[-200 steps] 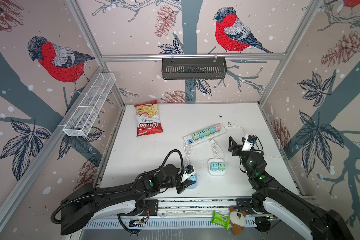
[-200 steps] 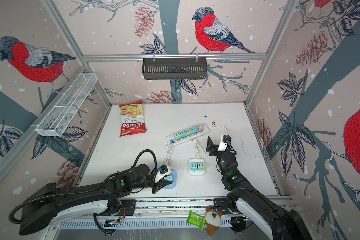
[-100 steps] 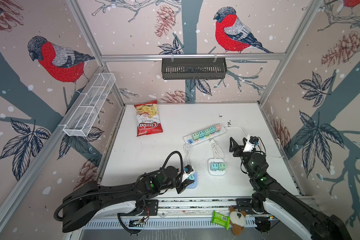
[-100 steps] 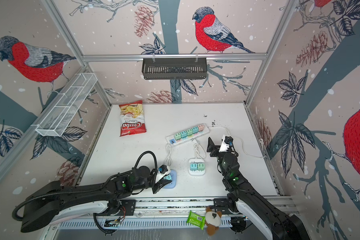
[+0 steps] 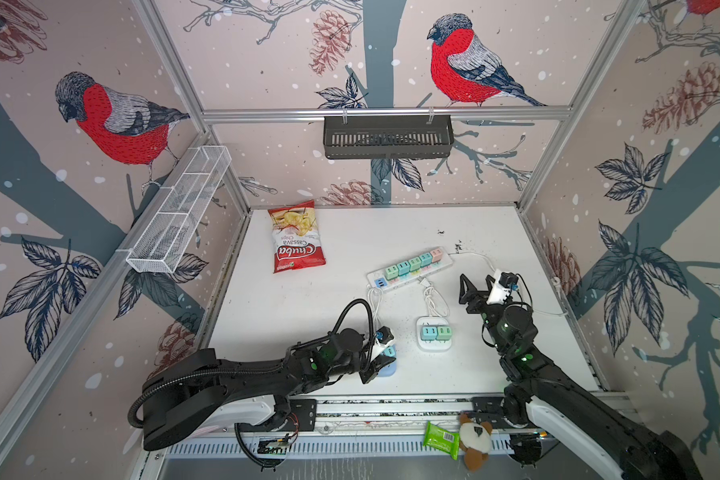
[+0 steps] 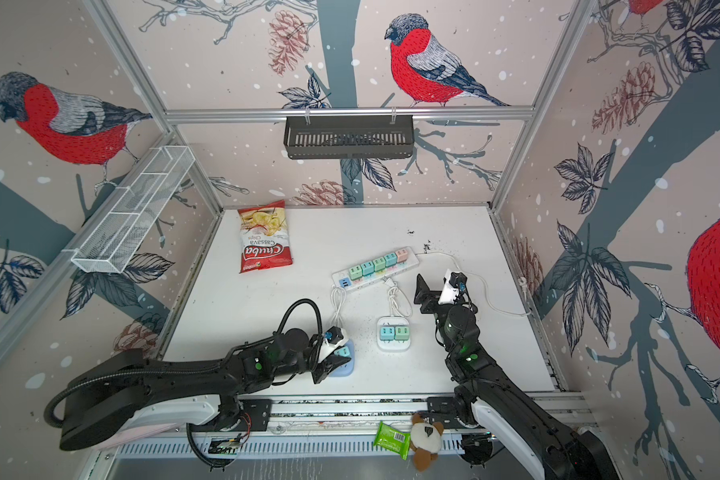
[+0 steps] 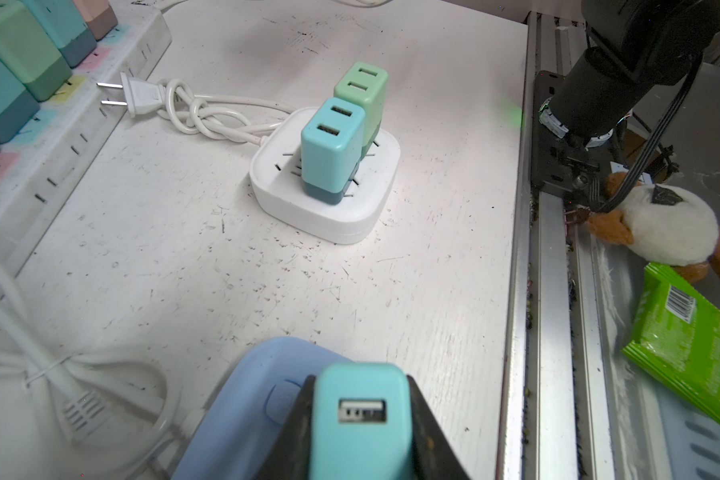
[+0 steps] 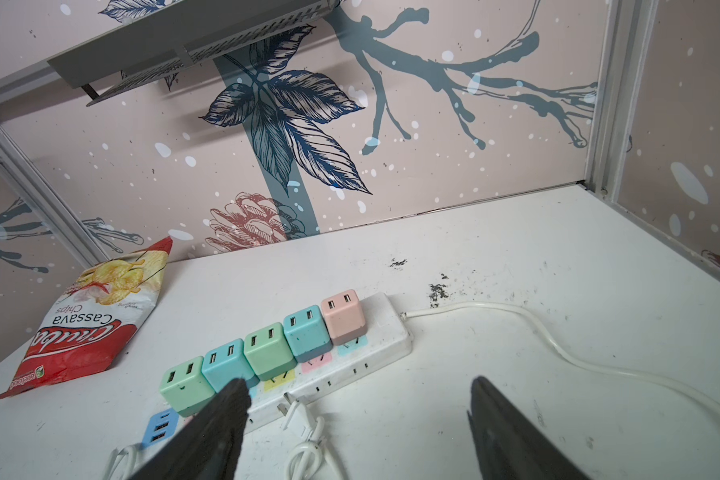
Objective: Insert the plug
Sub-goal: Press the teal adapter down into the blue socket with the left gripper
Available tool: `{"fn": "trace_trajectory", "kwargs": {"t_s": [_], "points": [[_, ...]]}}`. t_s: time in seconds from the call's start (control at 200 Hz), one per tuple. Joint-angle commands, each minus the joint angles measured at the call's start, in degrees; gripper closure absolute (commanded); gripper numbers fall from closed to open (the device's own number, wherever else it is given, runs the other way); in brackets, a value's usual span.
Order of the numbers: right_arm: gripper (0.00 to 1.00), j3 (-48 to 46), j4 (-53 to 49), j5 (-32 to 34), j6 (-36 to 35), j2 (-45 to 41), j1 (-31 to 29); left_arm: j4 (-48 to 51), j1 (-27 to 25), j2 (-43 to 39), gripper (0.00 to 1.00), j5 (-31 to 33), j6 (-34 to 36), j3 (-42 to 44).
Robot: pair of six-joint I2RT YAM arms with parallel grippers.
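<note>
Plug (image 7: 360,446) shows its USB port (image 7: 361,410) only in the left wrist view.

Chip bag (image 5: 296,237) at far left; power strip (image 5: 445,262) behind socket block (image 5: 433,348), mid-table.

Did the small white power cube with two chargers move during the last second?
No. The white power cube keeps its place in front of the long power strip.

A: charger cube (image 7: 360,419) tally?
B: 8. Five on the long strip (image 8: 386,322), two on the white square socket (image 7: 341,222), one at the blue socket (image 7: 246,395).
A: So 3 sockets. Rest?
B: One chips bag (image 5: 296,239), one plush toy (image 5: 474,440), one green packet (image 5: 441,439), one wire basket (image 5: 179,212), one black basket (image 5: 387,137).
</note>
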State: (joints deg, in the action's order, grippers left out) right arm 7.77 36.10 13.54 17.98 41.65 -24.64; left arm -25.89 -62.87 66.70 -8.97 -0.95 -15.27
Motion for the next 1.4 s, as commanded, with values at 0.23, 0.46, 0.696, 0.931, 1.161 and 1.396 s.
{"fn": "trace_trajectory", "kwargs": {"t_s": [0.23, 0.46, 0.696, 0.931, 1.161, 1.396], "points": [[0.16, -0.19, 1.43, -0.62, 0.45, -0.23, 0.31, -1.87, 0.12, 4.98, 1.00, 0.63, 3.19, -2.53], [0.16, -0.29, 1.34, -0.79, 0.47, -0.60, 0.50, -2.36, 3.29, 13.76, 1.00, -3.07, 4.47, -7.48], [0.16, -0.54, 1.39, -1.10, 0.56, -1.06, 0.76, -0.65, 3.55, 13.17, 1.00, -3.25, 4.91, -7.63], [0.16, -0.52, 1.17, -1.32, 0.66, -1.20, 1.09, 1.09, 1.79, 5.26, 1.00, -2.19, 4.47, -4.24], [0.16, -0.54, 1.48, -1.59, 0.80, -0.96, 1.17, -1.32, 1.35, 5.32, 1.00, -2.71, 3.85, -2.28], [0.15, -0.40, 1.77, -1.75, 0.83, -0.48, 1.31, -4.79, 1.35, 8.41, 1.00, -3.82, 4.38, -2.56]]}}
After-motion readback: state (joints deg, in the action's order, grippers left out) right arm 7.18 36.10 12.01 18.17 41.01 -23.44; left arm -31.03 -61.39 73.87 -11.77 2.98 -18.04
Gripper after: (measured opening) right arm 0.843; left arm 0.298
